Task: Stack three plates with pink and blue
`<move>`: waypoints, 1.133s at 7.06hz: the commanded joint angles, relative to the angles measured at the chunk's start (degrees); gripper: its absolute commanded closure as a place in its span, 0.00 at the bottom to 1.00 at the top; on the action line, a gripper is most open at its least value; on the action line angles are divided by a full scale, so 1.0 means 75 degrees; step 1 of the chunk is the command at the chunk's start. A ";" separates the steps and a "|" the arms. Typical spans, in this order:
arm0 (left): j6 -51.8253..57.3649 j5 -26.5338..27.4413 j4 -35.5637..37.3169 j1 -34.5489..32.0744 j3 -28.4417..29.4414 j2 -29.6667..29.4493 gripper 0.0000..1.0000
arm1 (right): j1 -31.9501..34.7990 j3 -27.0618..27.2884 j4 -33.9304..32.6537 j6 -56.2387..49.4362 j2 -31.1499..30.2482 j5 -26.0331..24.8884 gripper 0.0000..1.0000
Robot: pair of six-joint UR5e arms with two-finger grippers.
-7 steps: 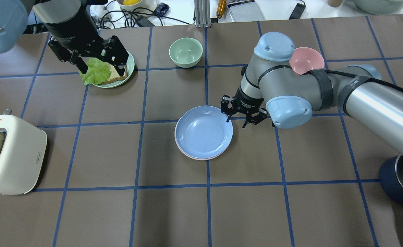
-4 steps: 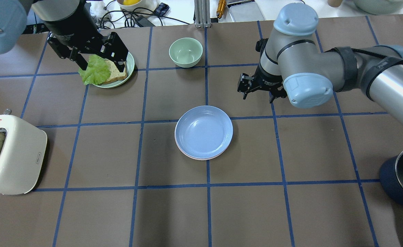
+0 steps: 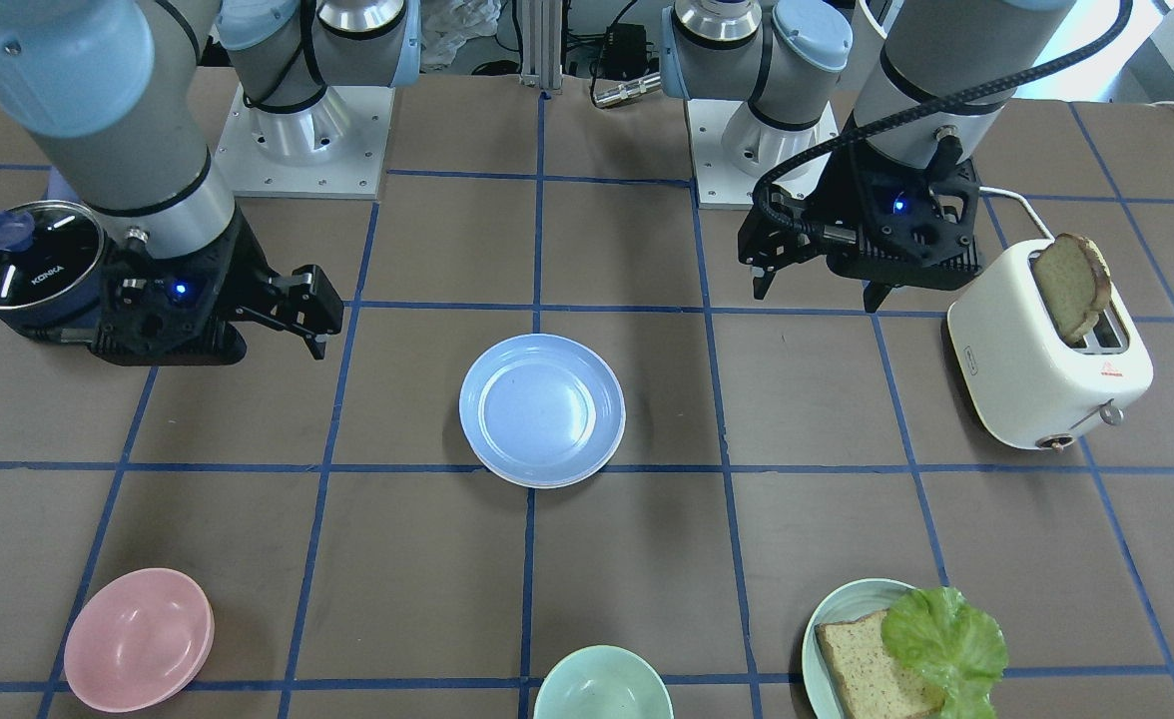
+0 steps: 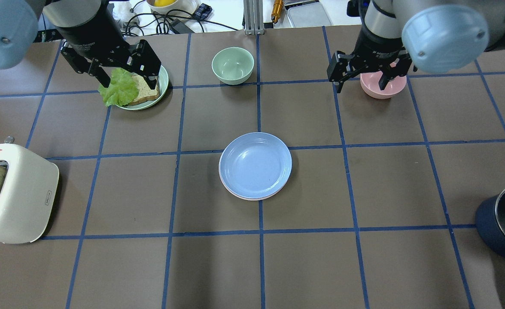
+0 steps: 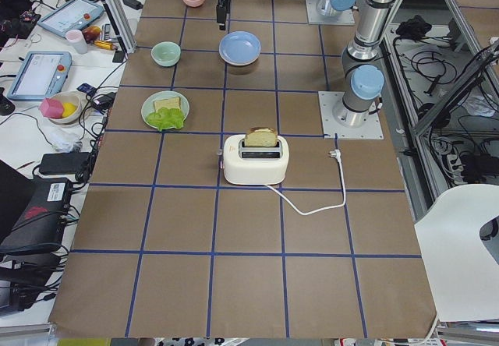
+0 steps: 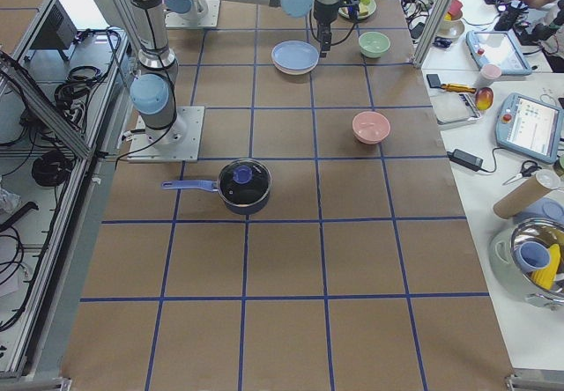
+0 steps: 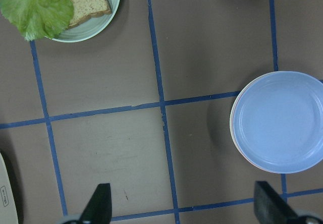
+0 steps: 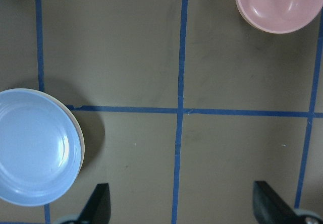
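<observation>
Three plates (image 4: 255, 165), two bowls (image 4: 232, 64)

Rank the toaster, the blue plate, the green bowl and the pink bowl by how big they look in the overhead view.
1. toaster
2. blue plate
3. green bowl and pink bowl: about alike. The right gripper covers part of the pink bowl, so no ranking.

Brown table (image 4: 106, 266) w/ blue tape grid (image 4: 261, 257); cluttered white side bench (image 6: 546, 343) alongside.
</observation>
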 commanded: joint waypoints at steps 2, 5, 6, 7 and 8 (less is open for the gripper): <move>-0.0021 -0.0014 0.0100 0.0056 -0.0113 -0.0050 0.00 | -0.0024 -0.0249 0.0755 -0.1023 -0.0666 -0.0092 0.00; -0.0010 0.0067 0.0019 0.0056 -0.0136 0.0161 0.00 | -0.0059 -0.0237 0.0720 -0.0755 -0.0654 0.0013 0.00; -0.0021 0.0033 -0.0005 0.0056 -0.0160 0.0126 0.00 | -0.0094 -0.0237 0.0697 -0.0754 -0.0654 -0.0022 0.00; -0.0021 0.0009 0.0018 0.0056 -0.0148 0.0126 0.00 | -0.0106 -0.0237 0.0592 -0.0673 -0.0805 -0.0081 0.00; -0.0021 -0.0014 0.0076 0.0056 -0.0137 0.0103 0.00 | -0.0153 -0.0226 0.0522 -0.0672 -0.0818 -0.0046 0.00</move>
